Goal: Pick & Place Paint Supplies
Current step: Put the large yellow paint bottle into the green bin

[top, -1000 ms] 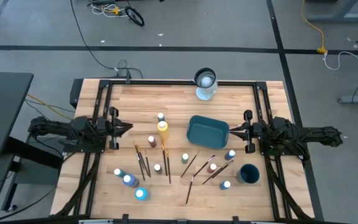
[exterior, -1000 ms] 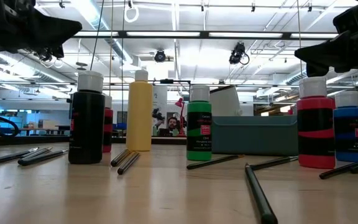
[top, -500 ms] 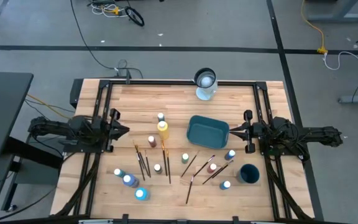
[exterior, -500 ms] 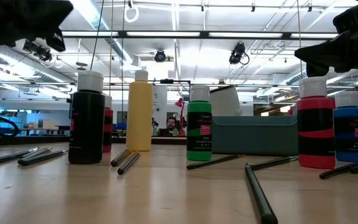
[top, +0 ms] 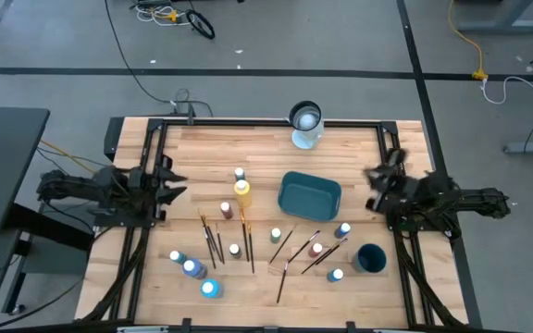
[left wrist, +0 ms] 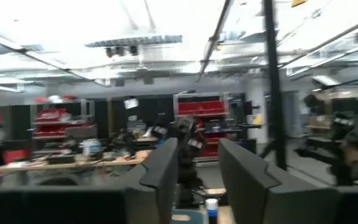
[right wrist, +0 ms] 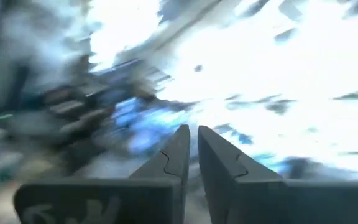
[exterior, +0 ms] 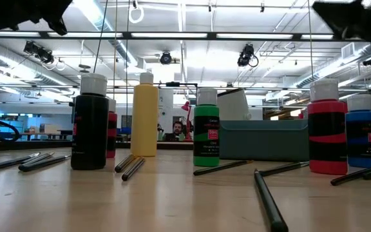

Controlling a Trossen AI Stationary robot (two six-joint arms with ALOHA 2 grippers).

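The teal bin (top: 310, 195) sits just right of the table's centre, nothing showing inside it, and a dark round cup (top: 371, 258) stands at about 4 o'clock from it near the table's right edge. A tilted white object with a dark rim stands at 12 o'clock by the far edge. The paint supplies lie loose on the wood: the taller yellow bottle (top: 242, 195) at 9 o'clock from the bin, small paint bottles (top: 193, 268) and thin brushes (top: 213, 242) spread from 6 to 8 o'clock. In the low view the bottles carry labels too small to read. The left gripper (top: 172, 184) hangs at the left edge, fingers slightly spread; the right gripper (top: 378, 176) hangs at the right edge, fingers nearly pressed together, both empty.
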